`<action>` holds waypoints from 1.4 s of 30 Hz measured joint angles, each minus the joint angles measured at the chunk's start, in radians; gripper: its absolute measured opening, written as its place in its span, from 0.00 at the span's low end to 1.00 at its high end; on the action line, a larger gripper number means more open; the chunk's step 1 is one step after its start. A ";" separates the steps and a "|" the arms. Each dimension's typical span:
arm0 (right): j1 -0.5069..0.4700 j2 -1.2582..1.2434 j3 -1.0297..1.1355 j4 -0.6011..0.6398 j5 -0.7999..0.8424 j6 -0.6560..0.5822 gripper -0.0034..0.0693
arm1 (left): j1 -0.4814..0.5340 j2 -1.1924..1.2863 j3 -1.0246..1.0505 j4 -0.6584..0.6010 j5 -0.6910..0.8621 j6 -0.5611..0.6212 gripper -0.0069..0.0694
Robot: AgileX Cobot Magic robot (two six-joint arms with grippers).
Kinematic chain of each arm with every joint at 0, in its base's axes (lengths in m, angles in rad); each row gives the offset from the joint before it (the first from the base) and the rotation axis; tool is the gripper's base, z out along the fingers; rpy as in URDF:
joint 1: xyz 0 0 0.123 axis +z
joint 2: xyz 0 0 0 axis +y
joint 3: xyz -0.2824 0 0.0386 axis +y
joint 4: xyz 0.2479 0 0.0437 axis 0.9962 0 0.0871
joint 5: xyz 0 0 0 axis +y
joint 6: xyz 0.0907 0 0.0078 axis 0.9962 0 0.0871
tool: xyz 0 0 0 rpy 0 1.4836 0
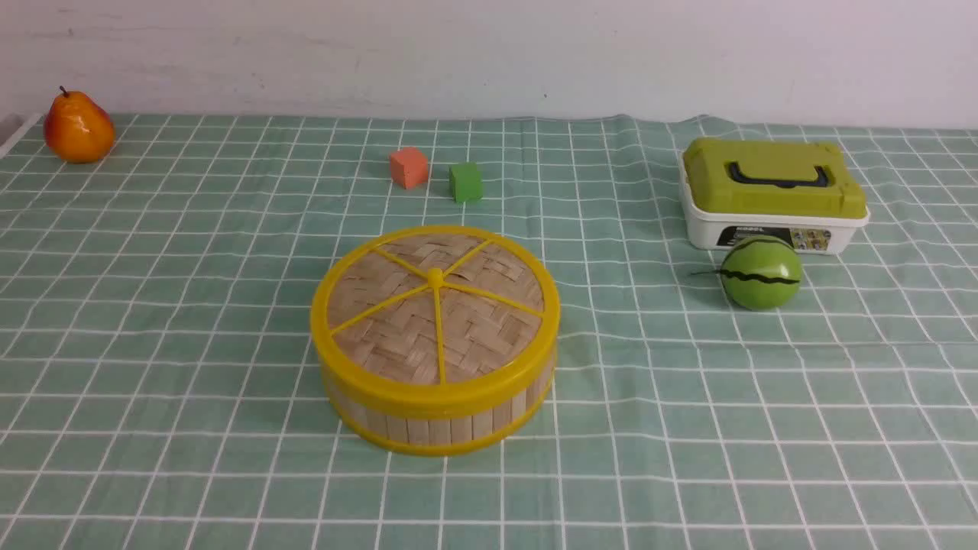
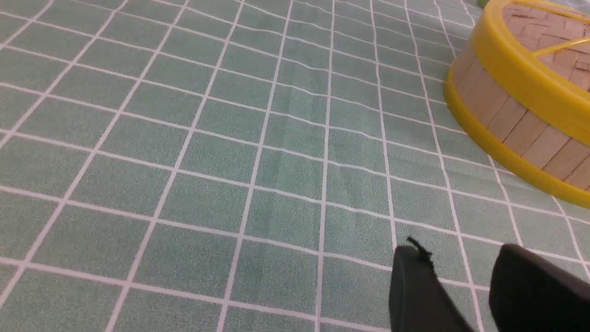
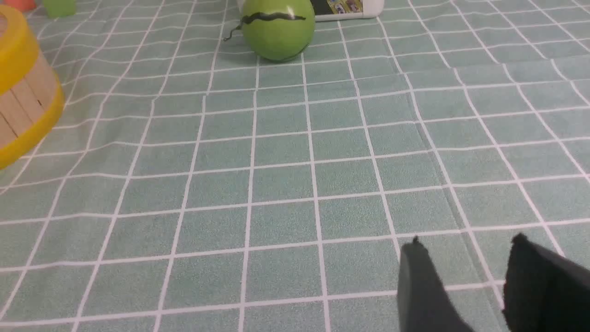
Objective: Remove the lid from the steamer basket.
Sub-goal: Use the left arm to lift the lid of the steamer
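1. Where the tablecloth [image 2: 184, 184] lies nearest, left gripper [image 2: 457, 260] and right gripper [image 3: 468, 251]: fingers apart on each, nothing held.
2. Centre of tablecloth: steamer basket [image 1: 451, 424], lid [image 1: 435, 305] seated flat on its top rim.
3. Right: green striped ball [image 1: 761, 272], just before white box [image 1: 764, 229].
4. Beyond steamer basket: orange cube [image 1: 409, 167] beside green cube [image 1: 465, 182], not touching.
5. Far left: pear [image 1: 78, 127] near wall.

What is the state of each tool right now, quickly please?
Left tool: open, holding nothing.
Right tool: open, holding nothing.
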 joint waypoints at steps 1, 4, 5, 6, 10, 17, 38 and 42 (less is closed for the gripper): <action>0.000 0.000 0.000 0.000 0.000 0.000 0.38 | 0.000 0.000 0.000 0.000 0.000 0.000 0.40; 0.000 0.000 0.000 0.000 0.000 0.000 0.38 | 0.000 0.000 0.000 0.000 0.000 0.000 0.40; 0.000 0.000 0.000 0.000 0.000 0.000 0.38 | 0.000 0.000 0.000 0.000 0.000 0.000 0.40; 0.000 0.000 0.000 0.000 0.000 0.000 0.38 | 0.000 0.000 0.000 0.000 0.000 0.000 0.40; 0.000 0.000 0.000 0.000 0.000 0.000 0.38 | 0.000 0.000 0.000 0.000 0.000 0.000 0.40; 0.000 0.000 0.000 0.000 0.000 0.000 0.38 | 0.000 0.000 0.000 0.000 0.000 0.000 0.40; 0.000 0.000 0.000 0.000 0.000 0.000 0.38 | 0.000 0.000 0.000 0.022 0.000 0.000 0.40; 0.000 0.000 0.000 0.000 0.000 0.000 0.38 | 0.000 0.000 0.000 0.026 0.000 0.000 0.40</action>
